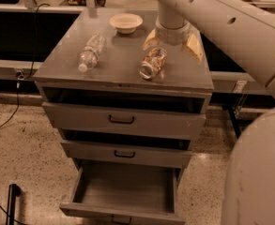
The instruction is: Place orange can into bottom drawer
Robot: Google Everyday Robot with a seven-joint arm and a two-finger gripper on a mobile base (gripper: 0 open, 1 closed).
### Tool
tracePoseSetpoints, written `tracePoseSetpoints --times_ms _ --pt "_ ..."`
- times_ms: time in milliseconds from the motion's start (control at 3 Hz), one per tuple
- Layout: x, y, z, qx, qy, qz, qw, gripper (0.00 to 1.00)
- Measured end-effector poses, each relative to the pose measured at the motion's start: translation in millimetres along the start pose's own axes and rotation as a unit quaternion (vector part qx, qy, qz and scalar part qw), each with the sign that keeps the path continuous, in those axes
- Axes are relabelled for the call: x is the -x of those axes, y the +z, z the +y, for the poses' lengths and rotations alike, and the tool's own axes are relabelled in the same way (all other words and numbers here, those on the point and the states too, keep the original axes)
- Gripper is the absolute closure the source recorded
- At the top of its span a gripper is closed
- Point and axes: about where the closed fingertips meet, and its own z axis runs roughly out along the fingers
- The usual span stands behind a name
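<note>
The orange can (152, 63) lies on its side on the grey cabinet top (123, 55), right of centre, silver end facing front-left. My gripper (172, 43) hangs just behind the can, pointing down at the cabinet top. Its tan fingers (194, 46) are spread open to either side and hold nothing. The can lies just in front of the gap between them and is not held. The bottom drawer (124, 188) is pulled out at the foot of the cabinet, and its grey inside has nothing in it.
A clear plastic water bottle (91, 52) lies on the left of the cabinet top, and a white bowl (126, 22) stands at the back. The top drawer (122, 119) and middle drawer (124, 153) stand slightly ajar. My arm (259, 172) fills the right side.
</note>
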Motion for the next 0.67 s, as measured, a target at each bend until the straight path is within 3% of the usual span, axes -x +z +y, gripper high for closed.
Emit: tracePoseSetpoints --times_ms 333,667 --pt "-6.2 26.0 0.5 0.006 0.019 -0.007 0.9998 0.0" --pt "-0.3 45.3 -3.8 0.006 0.033 -0.025 0.9991 0.17"
